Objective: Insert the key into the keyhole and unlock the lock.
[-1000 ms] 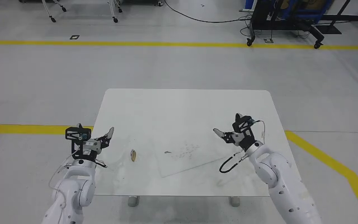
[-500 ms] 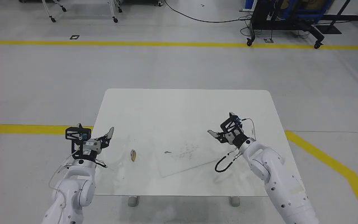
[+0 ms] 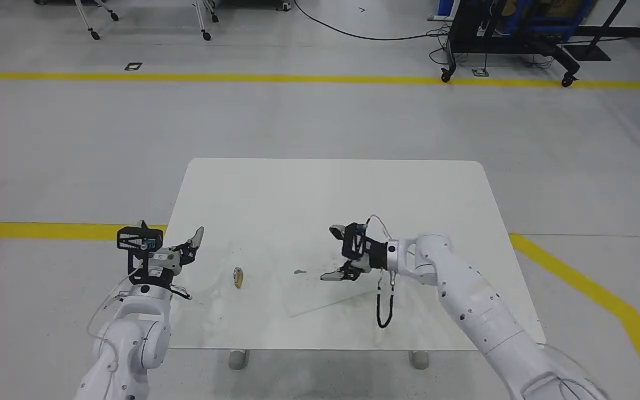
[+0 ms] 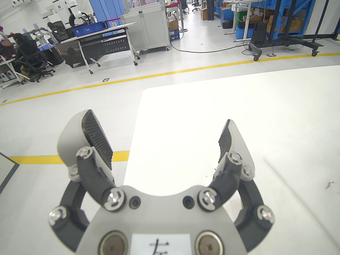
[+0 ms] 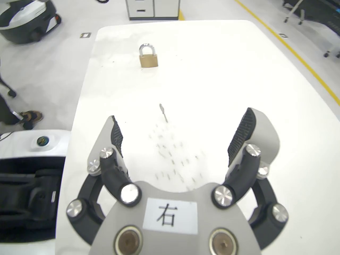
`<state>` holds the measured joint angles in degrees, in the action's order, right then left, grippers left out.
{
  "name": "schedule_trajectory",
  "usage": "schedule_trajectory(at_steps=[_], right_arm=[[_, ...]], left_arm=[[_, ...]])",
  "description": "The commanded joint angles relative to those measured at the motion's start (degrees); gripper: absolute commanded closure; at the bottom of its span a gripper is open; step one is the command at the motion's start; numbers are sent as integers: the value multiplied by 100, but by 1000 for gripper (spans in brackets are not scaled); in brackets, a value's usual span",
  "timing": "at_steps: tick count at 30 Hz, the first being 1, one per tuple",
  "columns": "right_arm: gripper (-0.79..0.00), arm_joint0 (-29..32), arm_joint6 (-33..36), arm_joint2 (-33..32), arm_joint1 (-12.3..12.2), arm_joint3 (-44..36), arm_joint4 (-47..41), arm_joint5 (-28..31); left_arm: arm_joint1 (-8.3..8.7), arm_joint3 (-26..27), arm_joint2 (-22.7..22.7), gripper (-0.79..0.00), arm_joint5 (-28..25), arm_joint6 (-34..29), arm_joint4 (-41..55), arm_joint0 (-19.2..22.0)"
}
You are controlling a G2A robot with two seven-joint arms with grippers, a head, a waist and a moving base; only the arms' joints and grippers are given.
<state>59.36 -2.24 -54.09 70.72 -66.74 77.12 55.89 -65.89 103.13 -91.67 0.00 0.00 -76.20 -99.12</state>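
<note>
White counter (image 3: 330,190), top view: lock (image 3: 239,277) lies toward the near left corner, key (image 3: 299,271) near it toward the middle, right gripper (image 3: 330,254) beside the key, fingers spread, empty. Left wrist view: left gripper (image 4: 159,123) over the left edge, fingers spread, empty. Right wrist view: key between gripper and lock.

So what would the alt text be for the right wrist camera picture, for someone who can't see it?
The robot's right claw is open above a white table, with a small key lying just ahead of it. A brass padlock with its shackle closed sits farther on, apart from the key.
</note>
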Motion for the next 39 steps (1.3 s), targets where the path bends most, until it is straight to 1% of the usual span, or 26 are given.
schedule_trajectory(at_steps=[1,4,7,8,10,11,12,15,22,24,26,28,30,31,32,33,39], right_arm=[[-785,-294,36,288,94,349,43,54],[-785,-600,50,673,226,648,105,211],[-785,-813,16,1037,340,877,166,211],[-760,-873,6,1147,377,939,207,211],[-628,-972,-50,1348,453,1059,282,211],[-606,-1016,-89,1440,491,1122,316,211],[-566,-1064,-121,1528,528,1180,366,209],[-409,-1186,-205,1787,646,1326,569,145],[-332,-1444,-352,2154,906,1796,724,-132],[-308,-1502,-382,2215,958,1901,774,-219],[-302,-1545,-425,2262,1001,1982,823,-294],[-265,-1584,-466,2295,1034,2061,867,-362],[-200,-1619,-475,2325,1061,2118,934,-453],[-142,-1631,-477,2339,1074,2144,963,-494],[-46,-1640,-487,2353,1086,2163,982,-507],[0,-1652,-517,2360,1096,2180,990,-511],[0,-1724,-767,2383,1125,2288,1090,-496]], left_arm=[[0,0,0,-785,0,0,0,0],[0,0,0,-785,0,0,0,0],[0,0,0,-785,0,0,0,0],[0,0,0,-785,0,0,0,0],[0,0,0,-785,0,0,0,0],[0,0,0,-785,0,0,0,0],[0,0,0,-785,0,0,0,0],[0,0,0,-785,0,0,0,0],[0,0,0,-785,0,0,0,0],[0,0,0,-785,0,0,0,0],[0,0,0,-785,0,0,0,0],[0,0,0,-785,0,0,0,0],[0,0,0,-785,0,0,0,0],[0,0,0,-785,0,0,0,0],[0,0,0,-785,0,0,0,0],[0,0,0,-785,0,0,0,0],[0,0,0,-785,0,0,0,0]])
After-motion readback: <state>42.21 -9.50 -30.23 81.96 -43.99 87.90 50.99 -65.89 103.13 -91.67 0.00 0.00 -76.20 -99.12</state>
